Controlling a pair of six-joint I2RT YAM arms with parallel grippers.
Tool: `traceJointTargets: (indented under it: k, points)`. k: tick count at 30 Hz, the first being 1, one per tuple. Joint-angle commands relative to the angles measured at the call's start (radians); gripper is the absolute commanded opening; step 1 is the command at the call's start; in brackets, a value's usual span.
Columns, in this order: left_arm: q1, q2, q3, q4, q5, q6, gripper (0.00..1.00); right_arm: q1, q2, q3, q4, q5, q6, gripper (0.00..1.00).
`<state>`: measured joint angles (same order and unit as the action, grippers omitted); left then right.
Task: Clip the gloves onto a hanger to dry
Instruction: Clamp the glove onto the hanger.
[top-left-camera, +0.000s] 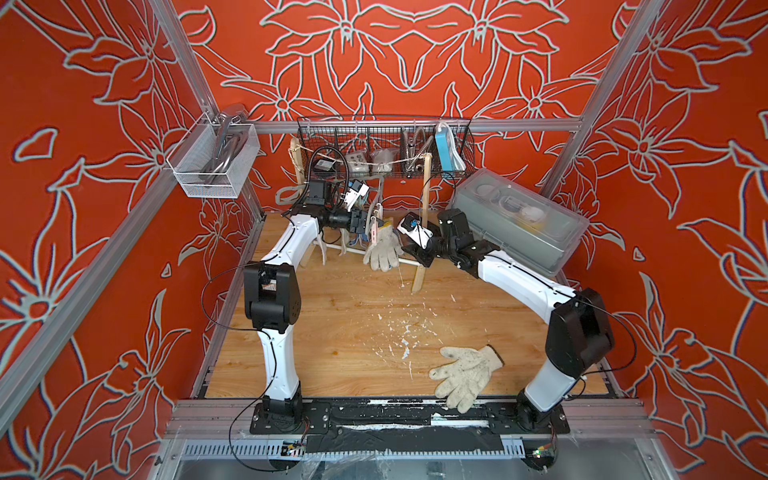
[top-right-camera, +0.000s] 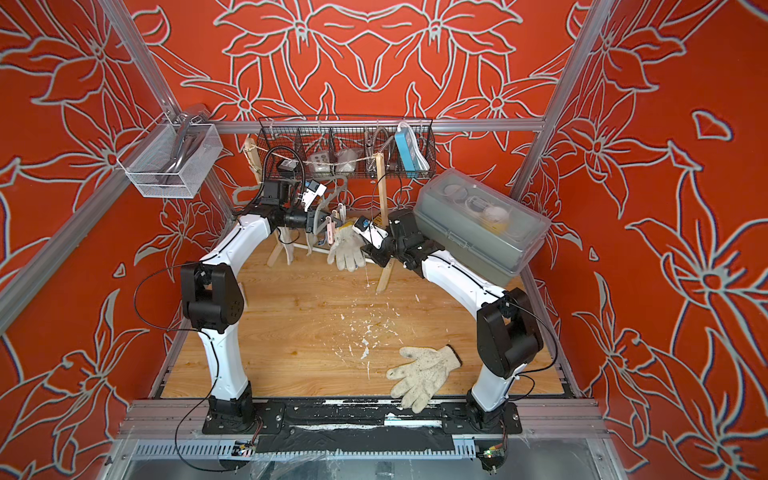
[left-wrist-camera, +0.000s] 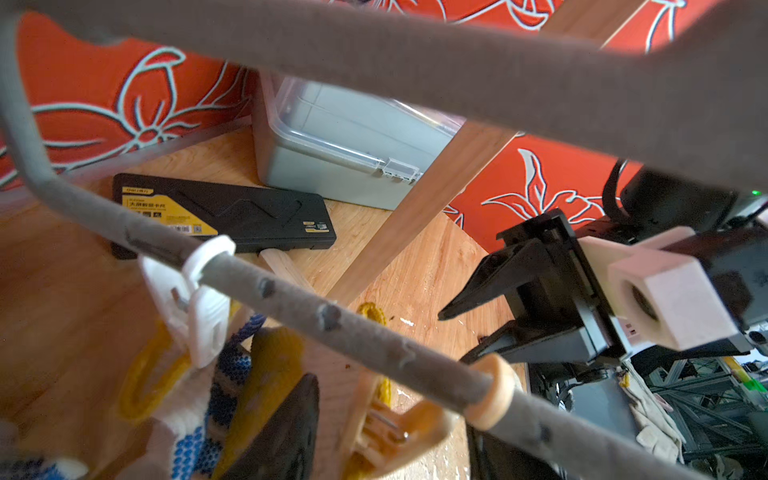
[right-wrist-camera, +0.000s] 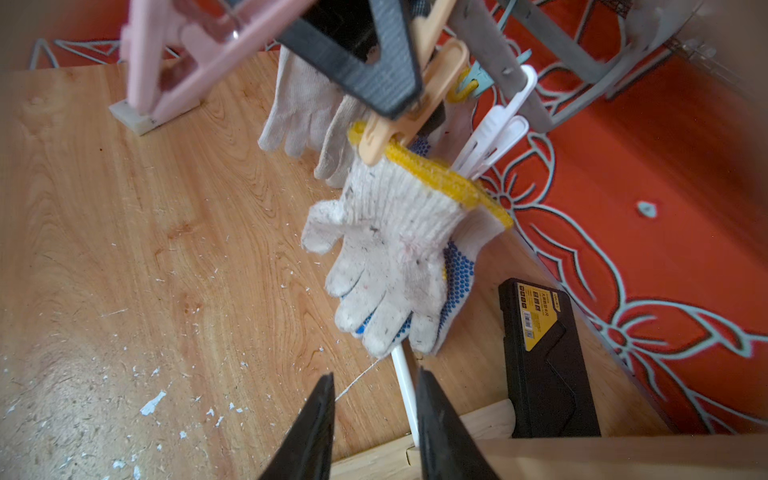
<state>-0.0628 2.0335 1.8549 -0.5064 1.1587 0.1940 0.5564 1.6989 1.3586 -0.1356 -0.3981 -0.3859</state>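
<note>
Under the grey hanger bar (left-wrist-camera: 374, 343), a soiled glove (right-wrist-camera: 390, 257) is held by its yellow cuff in a peach clip (right-wrist-camera: 395, 122). The right gripper (right-wrist-camera: 374, 374) is seen with jaws apart, empty, near it. The left gripper (top-left-camera: 362, 222) is seen at the clip; its jaws are part open. A second glove (top-left-camera: 465, 374) is laid flat on the table (top-left-camera: 332, 332).

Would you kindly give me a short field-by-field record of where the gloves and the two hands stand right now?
clipped: yellow-cuffed glove hangs from a peach clip on the grey hanger
unclipped: loose glove lies flat on the table, near the right arm's base
right hand: open, empty, apart from the hung glove
left hand: at the hanger's clips; part open
</note>
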Motion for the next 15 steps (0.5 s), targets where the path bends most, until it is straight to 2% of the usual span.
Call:
traceJointTargets:
  k: [1, 7, 11, 15]
  points:
    - [0.013, -0.057, 0.017, -0.128, -0.062, 0.074, 0.58, 0.007, -0.032, -0.041, -0.023, 0.021, 0.008, 0.39]
    - [0.024, -0.103, 0.017, -0.21, -0.198, 0.125, 0.65, 0.007, -0.137, -0.119, -0.135, 0.054, 0.145, 0.49]
    - [0.028, -0.131, 0.018, -0.252, -0.273, 0.147, 0.68, 0.006, -0.247, -0.223, -0.239, 0.122, 0.313, 0.55]
    - [0.029, -0.169, 0.001, -0.293, -0.289, 0.155, 0.69, 0.0, -0.352, -0.315, -0.411, 0.212, 0.488, 0.58]
